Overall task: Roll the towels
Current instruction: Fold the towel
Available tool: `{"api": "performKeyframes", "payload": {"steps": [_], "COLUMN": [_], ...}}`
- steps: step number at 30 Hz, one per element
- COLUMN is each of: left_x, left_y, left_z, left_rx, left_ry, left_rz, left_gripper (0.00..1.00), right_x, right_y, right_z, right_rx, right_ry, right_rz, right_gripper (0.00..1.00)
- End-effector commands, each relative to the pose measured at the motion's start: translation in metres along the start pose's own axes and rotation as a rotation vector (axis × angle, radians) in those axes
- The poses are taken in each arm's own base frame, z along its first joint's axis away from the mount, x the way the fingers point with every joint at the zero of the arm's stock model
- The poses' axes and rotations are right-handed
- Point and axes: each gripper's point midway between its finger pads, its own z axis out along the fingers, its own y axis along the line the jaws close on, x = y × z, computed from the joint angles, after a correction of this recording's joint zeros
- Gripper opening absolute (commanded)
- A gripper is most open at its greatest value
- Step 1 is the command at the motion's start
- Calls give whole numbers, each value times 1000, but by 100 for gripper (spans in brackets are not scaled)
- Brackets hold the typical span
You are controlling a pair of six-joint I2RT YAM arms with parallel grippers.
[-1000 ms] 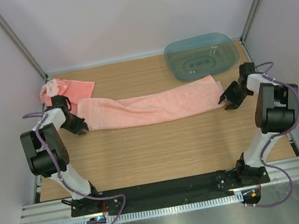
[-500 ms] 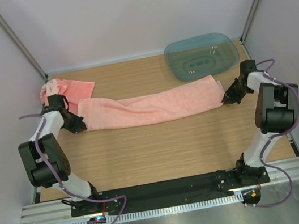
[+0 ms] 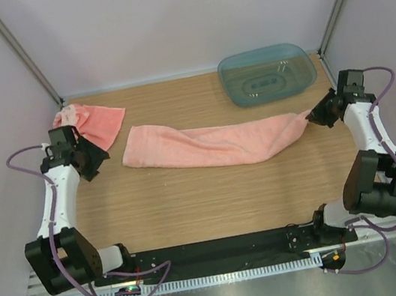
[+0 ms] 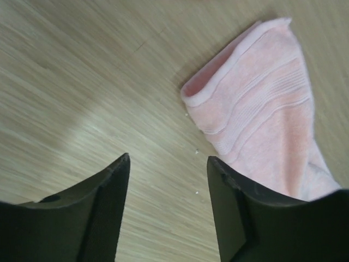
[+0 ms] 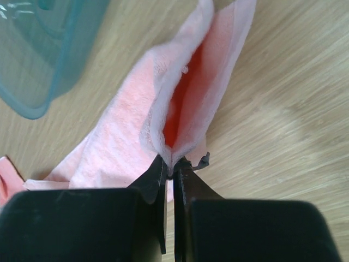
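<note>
From above: dragged the long towel [image 3: 216, 143] rightward over the table [image 3: 214, 198], right gripper [image 3: 313, 116] clenched on its end; let go with the left gripper [image 3: 94, 164], backed toward the crumpled towel [image 3: 95, 121]. Straightened, not yet rolled. Counted: two towels, one tub [image 3: 268, 74]. Left wrist: released, empty, probably facing the long towel's [image 4: 262, 120] end. Right wrist: pinching that towel's fold.
</note>
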Motion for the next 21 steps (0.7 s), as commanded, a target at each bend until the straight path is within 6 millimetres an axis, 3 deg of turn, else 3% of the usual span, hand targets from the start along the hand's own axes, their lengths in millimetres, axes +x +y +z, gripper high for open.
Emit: {"api": "performKeyframes", "payload": {"steps": [1, 8, 14, 15, 16, 21], "left_x": [37, 55, 52, 51, 63, 55], "left_y": [-4, -33, -37, -38, -43, -47], "left_z": [29, 60, 97, 100, 105, 123], "left_rx": [39, 57, 7, 7, 6, 7], "left_ry": [101, 123, 113, 113, 137, 90], "left_rz": [42, 82, 84, 81, 94, 91], "left_gripper": [62, 67, 70, 71, 73, 80], "right_x": [23, 30, 35, 35, 37, 40], "right_y": [-19, -25, -28, -29, -29, -31], "right_z": [15, 22, 20, 20, 20, 25], "right_rx": [42, 51, 52, 54, 53, 60], "right_ry": [84, 107, 118, 116, 119, 129], "right_rz": [5, -6, -29, -29, -30, -43], "right_gripper": [1, 1, 1, 1, 1, 1]}}
